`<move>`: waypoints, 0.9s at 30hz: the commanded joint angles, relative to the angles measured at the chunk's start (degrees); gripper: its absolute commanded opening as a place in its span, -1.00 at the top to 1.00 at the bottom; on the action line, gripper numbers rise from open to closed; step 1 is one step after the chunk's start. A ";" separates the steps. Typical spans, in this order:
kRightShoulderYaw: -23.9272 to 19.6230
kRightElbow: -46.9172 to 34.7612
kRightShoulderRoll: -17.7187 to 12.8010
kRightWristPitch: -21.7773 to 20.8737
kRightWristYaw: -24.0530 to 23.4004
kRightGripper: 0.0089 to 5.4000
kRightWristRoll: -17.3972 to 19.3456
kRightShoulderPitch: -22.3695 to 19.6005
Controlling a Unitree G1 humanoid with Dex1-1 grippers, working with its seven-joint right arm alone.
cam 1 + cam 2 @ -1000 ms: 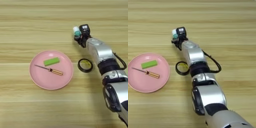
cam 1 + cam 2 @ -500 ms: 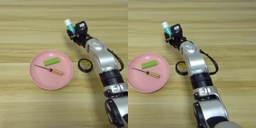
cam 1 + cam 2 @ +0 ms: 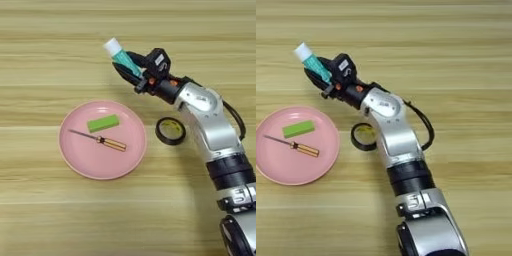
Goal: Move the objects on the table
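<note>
Gripping glue stick point(image 3: 121, 56), end effector point(image 3: 131, 66)

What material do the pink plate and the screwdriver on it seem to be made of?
Pink plate: probably plastic, going by its smooth, even, slightly glossy surface; glazed ceramic is possible. Screwdriver: thin grey shaft looks like metal; amber handle looks like translucent plastic.

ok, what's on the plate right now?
On the plate: a green block and the screwdriver, lying side by side. Neither is covered. The glue stick is in the gripper; the tape ring lies on the table beside the plate.
</note>
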 commanded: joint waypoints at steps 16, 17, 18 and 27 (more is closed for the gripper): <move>3.21 -12.37 -6.90 -0.22 21.11 0.38 10.71 4.00; 3.35 -12.57 -7.05 -0.23 21.49 0.38 10.73 4.17; 3.58 -12.74 -7.18 -0.37 21.82 0.38 10.56 4.36; 7.07 -12.84 -8.30 -2.65 22.77 0.38 6.31 6.14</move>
